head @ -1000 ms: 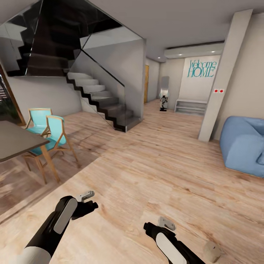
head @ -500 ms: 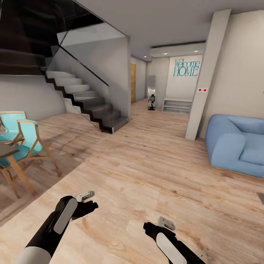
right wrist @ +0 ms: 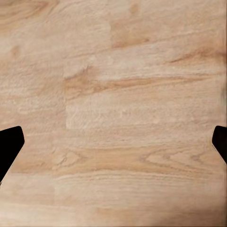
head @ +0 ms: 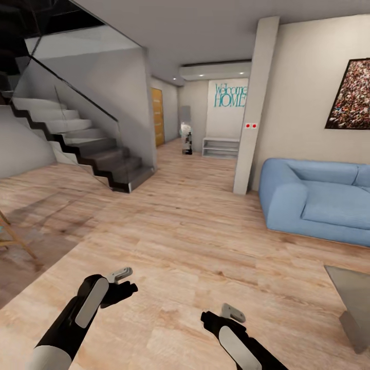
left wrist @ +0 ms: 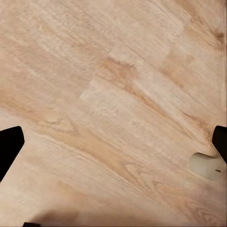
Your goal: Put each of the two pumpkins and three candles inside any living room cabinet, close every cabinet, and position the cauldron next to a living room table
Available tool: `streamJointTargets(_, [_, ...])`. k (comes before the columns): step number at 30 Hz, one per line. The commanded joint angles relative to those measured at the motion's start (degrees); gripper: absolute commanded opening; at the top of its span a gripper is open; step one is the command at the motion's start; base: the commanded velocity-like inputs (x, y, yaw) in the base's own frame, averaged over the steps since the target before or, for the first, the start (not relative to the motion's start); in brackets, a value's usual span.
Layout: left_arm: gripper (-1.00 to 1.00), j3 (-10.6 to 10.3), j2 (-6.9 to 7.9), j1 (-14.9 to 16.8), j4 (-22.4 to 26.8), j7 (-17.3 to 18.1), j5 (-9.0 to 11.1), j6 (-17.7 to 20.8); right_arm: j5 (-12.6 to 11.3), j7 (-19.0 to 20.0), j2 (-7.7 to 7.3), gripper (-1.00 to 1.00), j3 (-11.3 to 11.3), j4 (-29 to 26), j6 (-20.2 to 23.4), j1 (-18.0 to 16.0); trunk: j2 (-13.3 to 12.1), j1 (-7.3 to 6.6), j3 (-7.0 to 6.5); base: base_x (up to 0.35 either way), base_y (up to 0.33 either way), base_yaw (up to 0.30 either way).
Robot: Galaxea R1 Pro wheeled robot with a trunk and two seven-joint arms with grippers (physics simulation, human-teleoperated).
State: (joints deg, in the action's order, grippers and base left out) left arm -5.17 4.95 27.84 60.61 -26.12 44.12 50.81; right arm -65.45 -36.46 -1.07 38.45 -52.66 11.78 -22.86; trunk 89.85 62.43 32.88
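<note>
**Open living room, both arms low over bare floor**

Wood-plank floor (head: 205, 231) runs from the robot's base to a far hallway. On the hallway's end wall, teal lettering reads "Welcome HOME" (head: 229, 95). A white pillar (head: 255, 103) stands right of centre and carries two small red dots; no text can be read on them. Right of the pillar, a framed speckled picture (head: 352, 95) hangs above a blue sofa (head: 313, 198).

Task item in view: the grey glass tabletop (head: 354, 298), only its corner, at the head view's lower right edge, near the sofa front but apart from it.

Edges and room: a dark staircase (head: 77, 149) with glass railing closes the left side. A wooden chair leg (head: 13, 239) juts in at the far left edge. Between staircase and sofa the floor lies wide and open toward the hallway.

Left gripper (left wrist: 113, 146): fingers spread wide, nothing between them, planks beneath; a small pale object (left wrist: 205, 166) sits on the floor near one fingertip. Right gripper (right wrist: 113, 144): fingers likewise spread, holding nothing, over planks.
</note>
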Motion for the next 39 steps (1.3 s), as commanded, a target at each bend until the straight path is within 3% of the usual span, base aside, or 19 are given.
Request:
streamJointTargets(1, [1.00,-0.14,0.06,0.02,0.11,-0.60,0.60,0.08,-0.51,-0.33,-0.03,1.00,0.22,-0.08,0.18,-0.08,0.03,0.03,0.06,0.290,-0.199,-0.288])
streamJointTargets(7, [1.00,-0.16,0.06,0.02,0.12,-0.60,0.61,0.08,-2.13,-0.49,-0.06,1.00,0.16,0.07,0.24,-0.08,0.03,0.03,0.06,0.294,-0.171,-0.288])
streamJointTargets(19, [1.00,-0.19,0.14,0.02,0.12,-0.60,0.65,0.08,-2.31,-0.62,-0.19,1.00,0.13,0.19,0.18,-0.08,0.03,0.03,0.06,0.307,-0.115,-0.288])
streamJointTargets(39, [1.00,-0.11,0.23,0.02,0.05,-0.60,0.53,0.08,-2.19,-0.66,-0.16,1.00,0.18,0.11,0.18,-0.08,0.03,0.03,0.06,0.116,0.004,-0.205])
